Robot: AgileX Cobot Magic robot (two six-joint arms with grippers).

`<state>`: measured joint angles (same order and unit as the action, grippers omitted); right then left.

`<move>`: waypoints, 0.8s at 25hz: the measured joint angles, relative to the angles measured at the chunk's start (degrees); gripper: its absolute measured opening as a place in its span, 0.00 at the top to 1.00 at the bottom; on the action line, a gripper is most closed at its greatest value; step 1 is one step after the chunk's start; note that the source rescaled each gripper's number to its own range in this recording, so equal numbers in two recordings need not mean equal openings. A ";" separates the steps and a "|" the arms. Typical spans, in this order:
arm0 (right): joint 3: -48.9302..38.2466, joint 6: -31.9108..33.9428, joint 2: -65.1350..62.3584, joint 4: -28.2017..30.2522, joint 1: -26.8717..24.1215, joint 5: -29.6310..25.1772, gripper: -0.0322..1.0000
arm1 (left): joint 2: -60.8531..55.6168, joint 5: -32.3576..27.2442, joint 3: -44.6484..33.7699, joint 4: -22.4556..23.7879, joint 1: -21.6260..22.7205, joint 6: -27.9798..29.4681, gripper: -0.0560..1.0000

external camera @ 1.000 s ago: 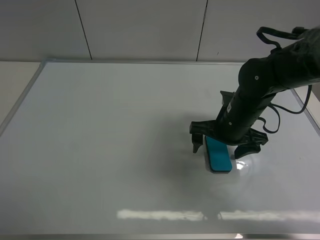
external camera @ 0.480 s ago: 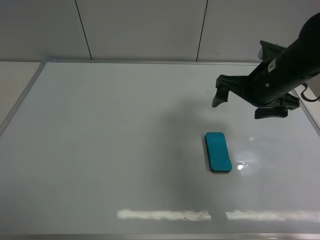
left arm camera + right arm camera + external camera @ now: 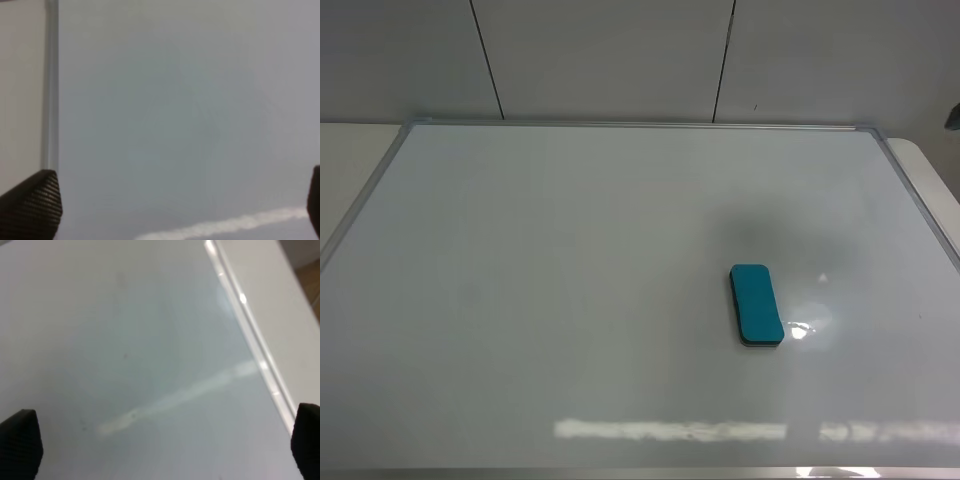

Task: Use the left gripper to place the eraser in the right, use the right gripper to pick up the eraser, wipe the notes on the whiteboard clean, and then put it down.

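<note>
Gone from the high view, the right tool (image 3: 160, 450) has pulled away, fingers spread wide and empty. Unmoved, the eraser (image 3: 756, 304) lies flat, right of centre, on the whiteboard (image 3: 570, 280). Likewise spread and empty is the left tool (image 3: 175, 205).

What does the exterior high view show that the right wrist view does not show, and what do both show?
Only the exterior high view shows the eraser, lying flat on the board with no gripper near it, and the grey panelled wall. Only the right wrist view shows the right gripper, its two black fingertips set wide apart with nothing between them. Both show the whiteboard with its silver frame, and neither shows red notes.
</note>
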<state>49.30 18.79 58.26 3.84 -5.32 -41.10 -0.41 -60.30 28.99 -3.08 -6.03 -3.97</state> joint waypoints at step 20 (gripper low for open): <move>-5.41 -3.97 -44.88 0.89 -3.32 -13.48 0.00 | 0.00 0.00 0.00 0.00 0.00 0.00 0.00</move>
<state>43.90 14.83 13.39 4.73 -8.65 -54.58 -0.41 -60.30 28.99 -3.08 -6.03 -3.97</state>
